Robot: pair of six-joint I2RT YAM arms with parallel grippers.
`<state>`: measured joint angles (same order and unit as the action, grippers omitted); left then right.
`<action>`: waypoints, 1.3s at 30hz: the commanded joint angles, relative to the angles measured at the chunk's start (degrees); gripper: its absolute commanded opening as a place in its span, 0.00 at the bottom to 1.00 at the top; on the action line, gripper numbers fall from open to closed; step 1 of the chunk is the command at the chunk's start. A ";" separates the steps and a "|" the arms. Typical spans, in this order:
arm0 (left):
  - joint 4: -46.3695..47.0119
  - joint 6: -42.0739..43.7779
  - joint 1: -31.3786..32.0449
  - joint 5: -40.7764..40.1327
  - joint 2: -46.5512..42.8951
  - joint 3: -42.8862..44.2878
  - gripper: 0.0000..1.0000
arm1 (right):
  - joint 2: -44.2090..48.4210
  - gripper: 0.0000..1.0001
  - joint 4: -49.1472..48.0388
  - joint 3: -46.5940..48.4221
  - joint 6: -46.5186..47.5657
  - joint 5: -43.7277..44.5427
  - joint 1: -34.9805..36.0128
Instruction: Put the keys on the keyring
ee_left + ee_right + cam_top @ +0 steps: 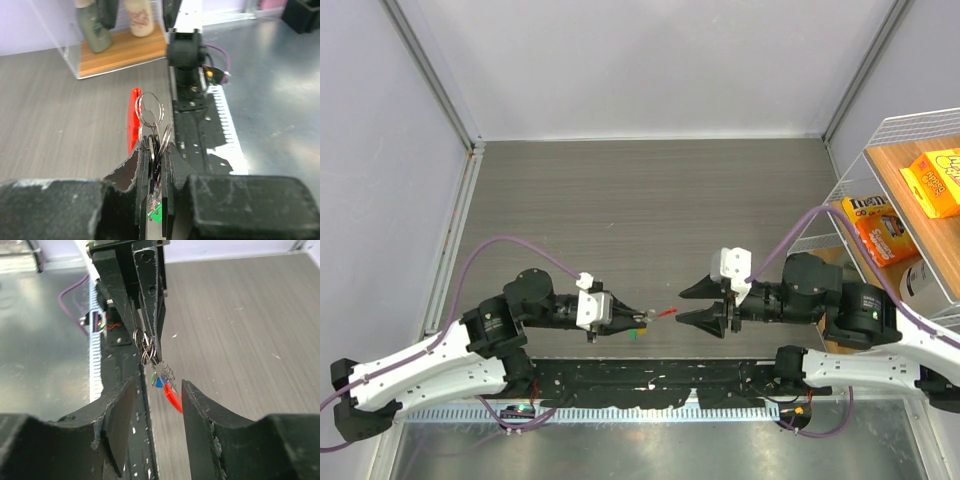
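Keys (158, 380) hang pinched in left gripper (156, 152); only right wrist shows blue head.

I'm looking down on a grey wood-grain tabletop (650, 210) that is sitting between pale lavender wall panels (650, 60), with aluminium frame posts (432, 72) running along the corners. At the right, a white wire rack (905, 125) is carrying a wooden shelf (898, 165) with orange snack boxes (938, 182) lying on it. Soft, even light is glinting off a brushed metal sheet (640, 455) along the near edge.
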<state>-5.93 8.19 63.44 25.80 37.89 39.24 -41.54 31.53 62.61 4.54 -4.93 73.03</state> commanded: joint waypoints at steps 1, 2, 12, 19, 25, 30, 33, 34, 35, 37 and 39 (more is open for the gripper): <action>-6.00 2.71 2.12 9.96 1.31 5.13 0.00 | -3.10 0.48 6.70 5.94 1.00 -10.95 0.35; -7.32 3.15 2.74 10.23 1.83 5.92 0.00 | -3.63 0.48 6.70 6.82 0.22 -13.07 0.27; -12.43 5.09 8.28 7.60 4.39 9.27 0.00 | -7.24 0.44 4.95 9.81 -14.64 -16.96 0.26; -13.40 5.44 9.24 5.49 3.16 9.71 0.00 | -10.40 0.41 8.45 10.43 -20.52 -17.31 0.27; -14.10 5.79 9.77 4.52 2.98 10.33 0.00 | -12.95 0.40 8.81 10.78 -22.99 -16.70 0.27; -14.02 6.05 9.86 4.35 2.54 10.41 0.00 | -14.89 0.39 9.52 11.74 -23.34 -17.22 0.27; -14.02 5.96 9.95 3.99 2.28 10.15 0.00 | -15.33 0.38 9.51 11.92 -23.69 -17.83 0.27; -14.10 5.96 9.86 3.82 2.10 10.06 0.00 | -15.41 0.38 9.69 11.92 -23.70 -17.92 0.27; -14.02 5.96 9.95 3.56 2.01 10.15 0.00 | -15.68 0.37 9.87 11.84 -23.70 -18.10 0.27; -13.67 5.96 9.86 3.20 1.75 9.89 0.00 | -16.12 0.37 9.95 11.92 -23.87 -18.54 0.27; -13.40 5.96 9.95 3.11 1.75 9.89 0.00 | -16.47 0.36 9.78 12.10 -23.87 -19.06 0.27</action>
<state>-21.76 13.50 73.08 29.52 40.75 46.81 -57.30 42.24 71.90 -18.39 -22.28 73.03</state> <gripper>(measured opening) 0.142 0.368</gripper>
